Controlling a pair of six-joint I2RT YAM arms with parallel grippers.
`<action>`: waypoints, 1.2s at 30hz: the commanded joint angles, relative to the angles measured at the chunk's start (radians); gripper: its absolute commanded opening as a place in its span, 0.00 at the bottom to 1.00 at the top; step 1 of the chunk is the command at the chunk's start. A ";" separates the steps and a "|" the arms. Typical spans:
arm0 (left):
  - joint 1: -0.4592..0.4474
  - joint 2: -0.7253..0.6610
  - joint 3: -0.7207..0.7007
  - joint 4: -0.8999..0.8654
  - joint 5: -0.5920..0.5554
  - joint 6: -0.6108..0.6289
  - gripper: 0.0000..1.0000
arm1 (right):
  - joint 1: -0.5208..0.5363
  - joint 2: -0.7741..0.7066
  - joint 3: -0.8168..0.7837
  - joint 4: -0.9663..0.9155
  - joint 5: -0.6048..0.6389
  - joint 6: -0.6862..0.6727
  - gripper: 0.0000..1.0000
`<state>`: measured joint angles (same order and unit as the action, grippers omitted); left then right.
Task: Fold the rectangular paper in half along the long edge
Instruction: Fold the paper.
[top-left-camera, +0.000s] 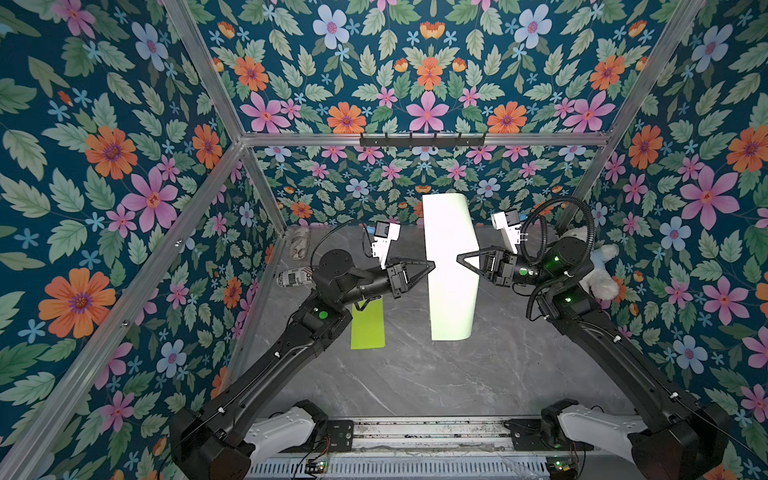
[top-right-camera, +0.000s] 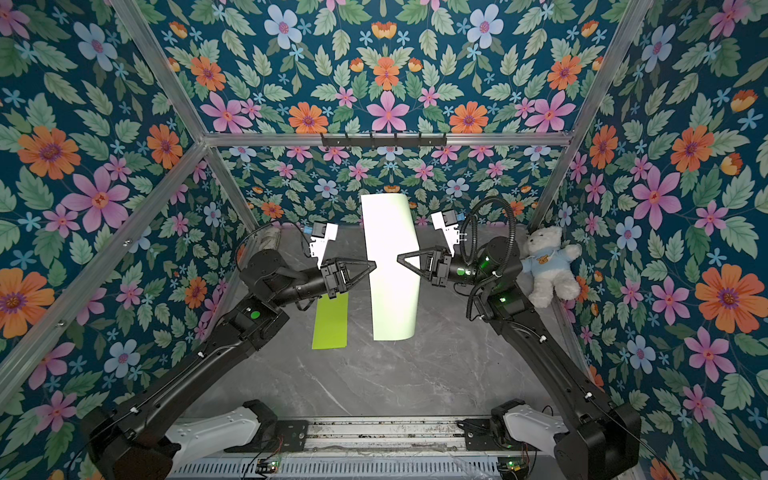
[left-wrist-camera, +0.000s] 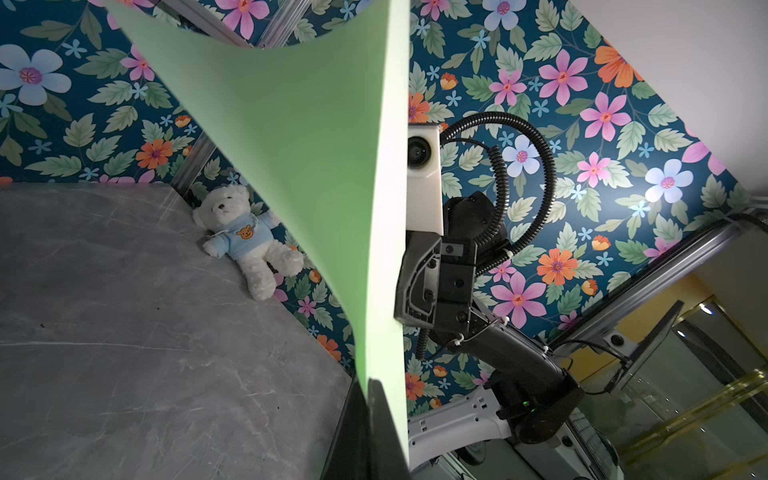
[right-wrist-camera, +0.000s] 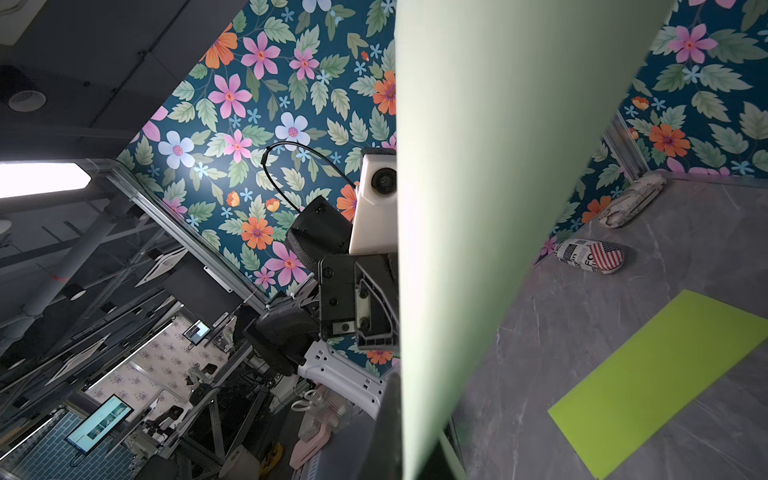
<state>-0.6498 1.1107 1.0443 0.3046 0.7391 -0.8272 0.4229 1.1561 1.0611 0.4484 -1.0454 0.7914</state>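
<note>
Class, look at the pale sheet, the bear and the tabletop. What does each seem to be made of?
Sheet: probably thin matte paper or card; it bows in a smooth curve.
Bear: plush fabric with a fuzzy pile.
Tabletop: smooth, grey marble look with white veins; could be laminate.

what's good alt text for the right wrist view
A pale green paper sheet, clamped edge-on in the right gripper, dominates the picture, curving slightly along its length. Past it, on the grey marble table, lie a flat lime green sheet and a flag-print case, against flowered walls.
</note>
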 joint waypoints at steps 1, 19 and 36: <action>0.000 0.009 -0.011 0.093 0.045 -0.024 0.12 | 0.001 0.000 0.002 0.011 -0.024 -0.005 0.00; 0.000 0.021 -0.026 0.132 0.062 -0.049 0.22 | 0.065 0.050 0.001 0.076 -0.019 0.009 0.00; 0.000 0.029 -0.032 0.136 0.071 -0.051 0.00 | 0.080 0.049 0.025 0.003 0.011 -0.062 0.16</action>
<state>-0.6498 1.1442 1.0164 0.4107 0.8047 -0.8875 0.5011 1.2171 1.0657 0.4744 -1.0554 0.7845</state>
